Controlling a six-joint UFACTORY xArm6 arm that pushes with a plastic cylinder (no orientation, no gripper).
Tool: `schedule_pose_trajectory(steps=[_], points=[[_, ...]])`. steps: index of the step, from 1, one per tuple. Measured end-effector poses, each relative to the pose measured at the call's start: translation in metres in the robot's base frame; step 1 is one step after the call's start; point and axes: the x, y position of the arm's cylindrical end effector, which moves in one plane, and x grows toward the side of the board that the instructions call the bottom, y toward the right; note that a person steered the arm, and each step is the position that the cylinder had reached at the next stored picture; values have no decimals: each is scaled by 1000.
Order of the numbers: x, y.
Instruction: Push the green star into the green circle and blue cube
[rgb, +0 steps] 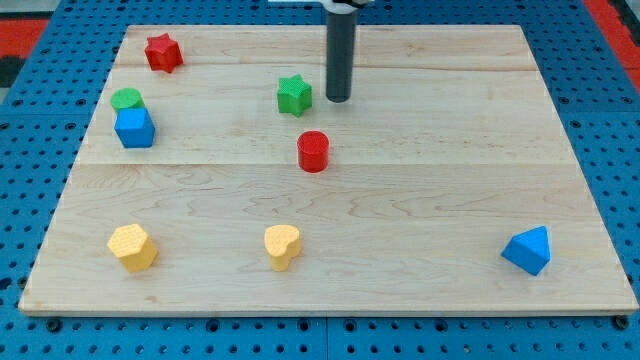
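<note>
The rod's tip (339, 99) has no jaws and stands just right of the green star (294, 95), far from the green circle (127, 98) touching the blue cube (134, 128)

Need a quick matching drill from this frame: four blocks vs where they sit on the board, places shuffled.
Blocks:
1. red star
2. blue cube
3. green star
4. blue triangular block

Places:
A. view's bottom right
B. just left of my tip
C. view's top left corner
D. left edge, just below the green circle

Pairs: 1-C, 2-D, 3-B, 4-A
</note>
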Motion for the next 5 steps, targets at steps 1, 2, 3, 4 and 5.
schedule_pose_trajectory(steps=[1, 2, 3, 4, 5], points=[[0, -56], [1, -126], [9, -159], [11, -111], [24, -89]])
